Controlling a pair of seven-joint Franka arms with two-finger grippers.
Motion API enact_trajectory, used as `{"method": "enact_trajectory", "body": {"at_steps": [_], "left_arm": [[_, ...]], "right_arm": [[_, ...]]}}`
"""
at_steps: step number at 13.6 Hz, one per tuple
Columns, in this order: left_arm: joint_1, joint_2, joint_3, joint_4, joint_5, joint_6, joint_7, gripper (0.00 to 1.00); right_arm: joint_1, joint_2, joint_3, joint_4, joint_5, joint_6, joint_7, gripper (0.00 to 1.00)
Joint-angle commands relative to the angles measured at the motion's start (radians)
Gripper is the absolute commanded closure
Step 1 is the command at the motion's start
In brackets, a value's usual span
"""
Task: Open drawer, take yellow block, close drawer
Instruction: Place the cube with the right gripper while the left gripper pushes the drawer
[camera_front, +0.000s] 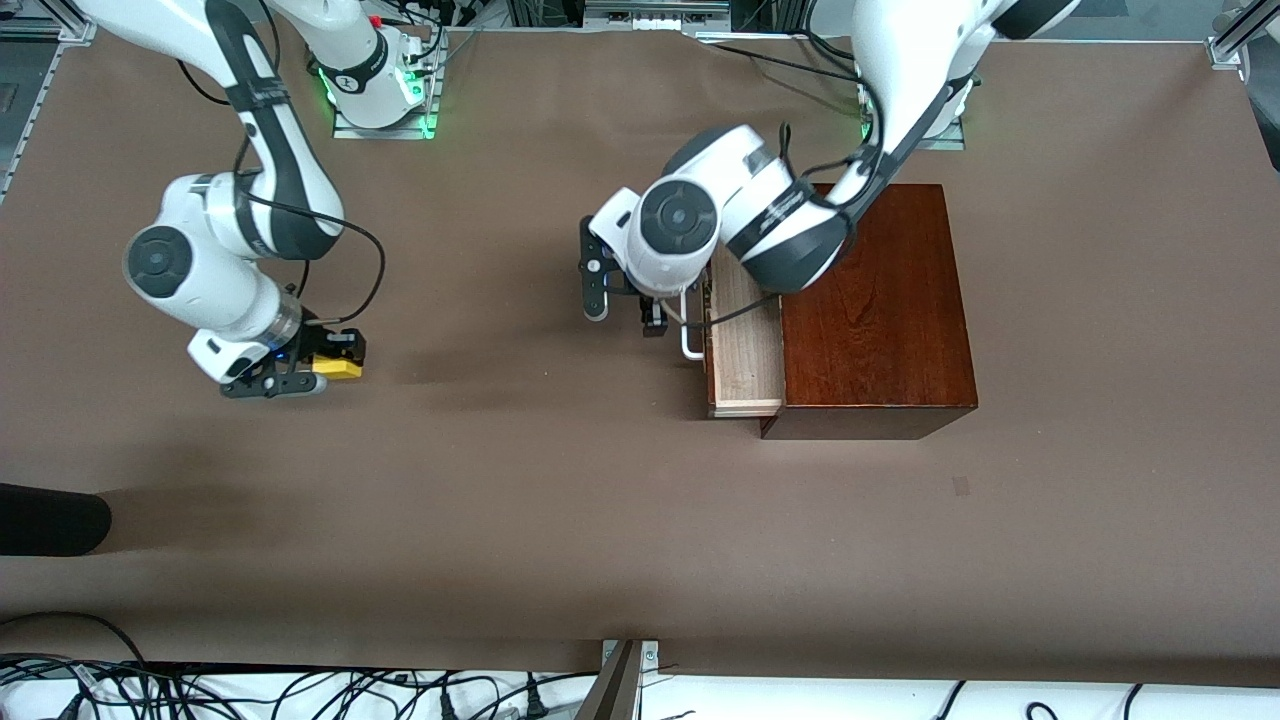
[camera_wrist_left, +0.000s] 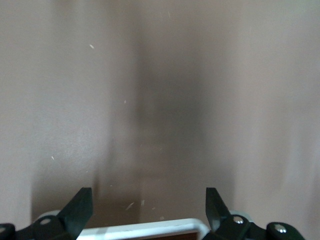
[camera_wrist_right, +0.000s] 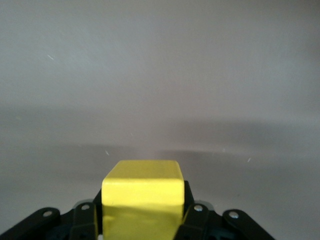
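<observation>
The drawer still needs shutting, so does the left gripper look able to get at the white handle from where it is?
Probably yes. The left gripper is open beside the drawer, its fingers above the white handle, nothing between.

Both arms are glossy white, built of rounded shells with black bands at the joints and round grey caps on the elbows. Thin black cables loop along the links. The right gripper (camera_front: 290, 375) and left gripper (camera_front: 625, 305) are black, with silver screws near the finger roots. Each base glows green; a red spot marks the right arm's.
</observation>
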Motion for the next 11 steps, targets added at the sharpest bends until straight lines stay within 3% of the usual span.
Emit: {"method": "enact_trajectory", "body": {"at_steps": [1, 6, 11], "left_arm": [[-0.011, 0.01, 0.005, -0.026, 0.173, -0.018, 0.083, 0.0], [-0.002, 0.005, 0.009, -0.051, 0.377, -0.223, 0.079, 0.0], [0.035, 0.001, 0.025, -0.051, 0.39, -0.297, 0.083, 0.0]], "right_arm": [[0.01, 0.01, -0.005, -0.063, 0.009, 0.053, 0.046, 1.0], [0.01, 0.11, -0.005, -0.101, 0.009, 0.186, 0.046, 1.0], [0.01, 0.152, -0.005, -0.101, 0.009, 0.225, 0.034, 0.99]]}}
